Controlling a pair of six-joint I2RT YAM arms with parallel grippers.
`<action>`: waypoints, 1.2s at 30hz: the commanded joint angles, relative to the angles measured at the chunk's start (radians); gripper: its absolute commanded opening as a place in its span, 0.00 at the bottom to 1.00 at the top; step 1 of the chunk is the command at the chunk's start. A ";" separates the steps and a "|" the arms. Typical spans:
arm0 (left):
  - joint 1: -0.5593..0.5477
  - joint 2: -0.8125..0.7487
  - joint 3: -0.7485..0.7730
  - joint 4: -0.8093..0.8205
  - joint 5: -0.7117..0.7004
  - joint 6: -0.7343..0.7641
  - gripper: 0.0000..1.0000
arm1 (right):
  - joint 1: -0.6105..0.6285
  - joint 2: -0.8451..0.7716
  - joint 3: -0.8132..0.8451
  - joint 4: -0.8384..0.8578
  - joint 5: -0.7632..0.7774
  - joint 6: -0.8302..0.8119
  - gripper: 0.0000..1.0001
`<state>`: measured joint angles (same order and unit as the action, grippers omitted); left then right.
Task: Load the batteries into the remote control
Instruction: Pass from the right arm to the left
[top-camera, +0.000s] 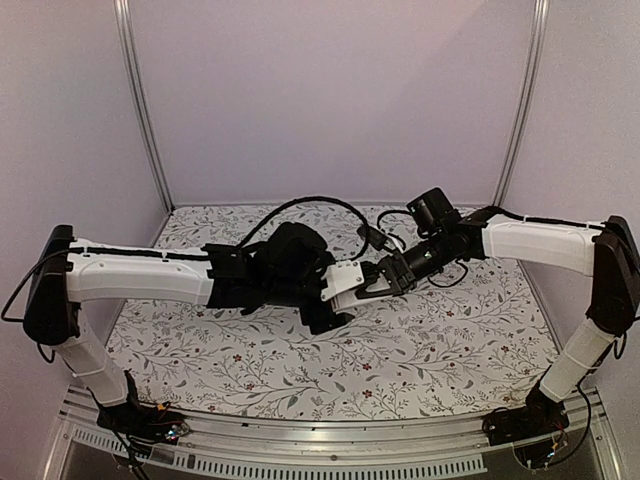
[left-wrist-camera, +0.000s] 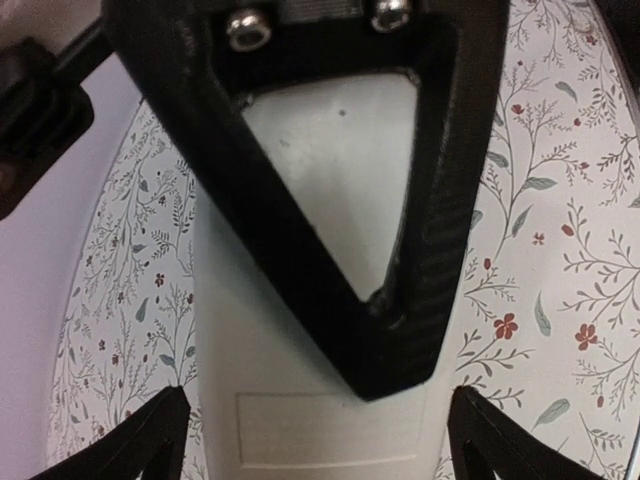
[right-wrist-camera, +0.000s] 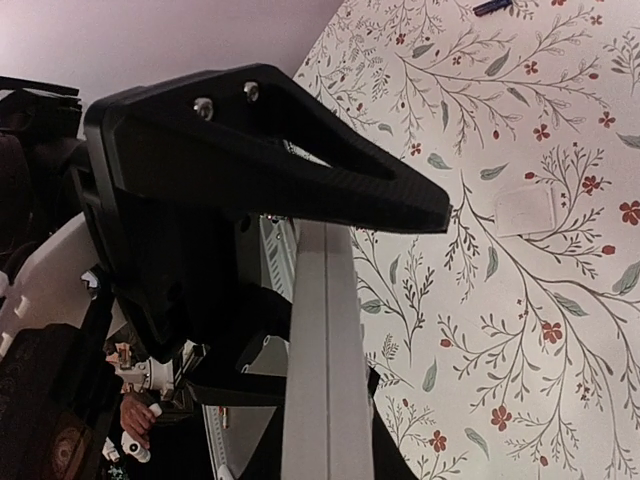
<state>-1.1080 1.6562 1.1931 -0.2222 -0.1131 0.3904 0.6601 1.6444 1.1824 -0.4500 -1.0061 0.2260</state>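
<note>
The remote control (top-camera: 348, 285) is held above the middle of the table, plain white back showing. My right gripper (top-camera: 385, 278) is shut on it. In the right wrist view the remote (right-wrist-camera: 325, 350) shows edge-on, clamped in the right gripper (right-wrist-camera: 345, 320). In the left wrist view the remote's back (left-wrist-camera: 300, 390) fills the centre, with a faint rectangular cover outline (left-wrist-camera: 330, 430) near the bottom. My left gripper (left-wrist-camera: 320, 440) is open, its fingertips (left-wrist-camera: 160, 440) apart on either side of the remote. One slim dark battery (right-wrist-camera: 492, 7) lies on the cloth towards the left side of the table.
The table is covered by a floral cloth (top-camera: 430, 340). A small white rectangular piece (right-wrist-camera: 525, 210) lies flat on the cloth. Black cables (top-camera: 300, 205) loop behind the two wrists. A metal rail (top-camera: 330, 445) runs along the near edge, between the arm bases.
</note>
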 joint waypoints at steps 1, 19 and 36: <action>-0.028 0.034 0.039 0.003 -0.053 0.054 0.86 | 0.011 0.029 0.037 -0.046 -0.029 -0.017 0.01; 0.007 0.039 0.053 0.092 -0.245 -0.199 0.40 | -0.037 -0.021 -0.008 0.207 0.073 0.146 0.56; 0.018 0.028 0.066 0.202 -0.290 -0.448 0.42 | -0.055 -0.008 -0.126 0.865 0.255 0.568 0.35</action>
<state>-1.1011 1.6859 1.2270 -0.0570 -0.3878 -0.0013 0.6037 1.5955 1.0592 0.2577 -0.7849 0.6872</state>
